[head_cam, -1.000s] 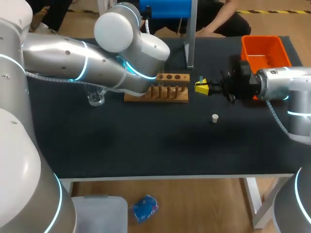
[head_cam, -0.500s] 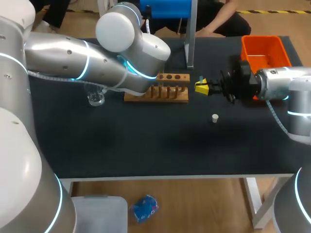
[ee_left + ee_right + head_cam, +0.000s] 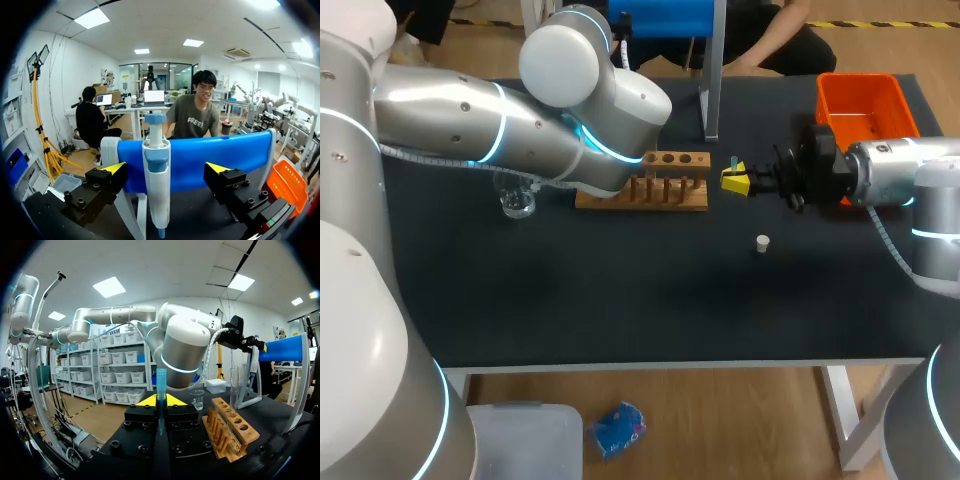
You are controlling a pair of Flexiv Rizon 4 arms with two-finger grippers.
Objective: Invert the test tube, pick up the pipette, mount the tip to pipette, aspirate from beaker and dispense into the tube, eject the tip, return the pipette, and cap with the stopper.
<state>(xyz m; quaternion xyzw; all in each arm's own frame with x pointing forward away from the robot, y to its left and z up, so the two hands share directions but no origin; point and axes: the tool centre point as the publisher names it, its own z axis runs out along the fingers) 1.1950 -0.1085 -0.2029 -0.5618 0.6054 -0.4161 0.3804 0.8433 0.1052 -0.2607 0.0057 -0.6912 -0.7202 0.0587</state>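
In the left wrist view the blue-and-white pipette (image 3: 156,175) hangs on its blue stand (image 3: 210,160). My left gripper (image 3: 165,169) is open, one yellow tip on each side of the pipette and both clear of it. My right gripper (image 3: 735,181) is shut on a blue pipette tip (image 3: 161,385), held upright just right of the wooden rack (image 3: 665,186). A glass test tube (image 3: 234,386) stands in the rack's (image 3: 231,432) far end. The beaker (image 3: 517,203) sits left of the rack, and the white stopper (image 3: 762,242) lies on the mat below my right gripper.
An orange bin (image 3: 860,105) stands at the back right, behind my right wrist. The pipette stand's metal post (image 3: 712,80) rises behind the rack. My left arm (image 3: 520,120) spans the table's back left and covers the rack's left end.
My left arm has shifted slightly, but its gripper has stayed in place. My right arm and the blue tip have not moved.
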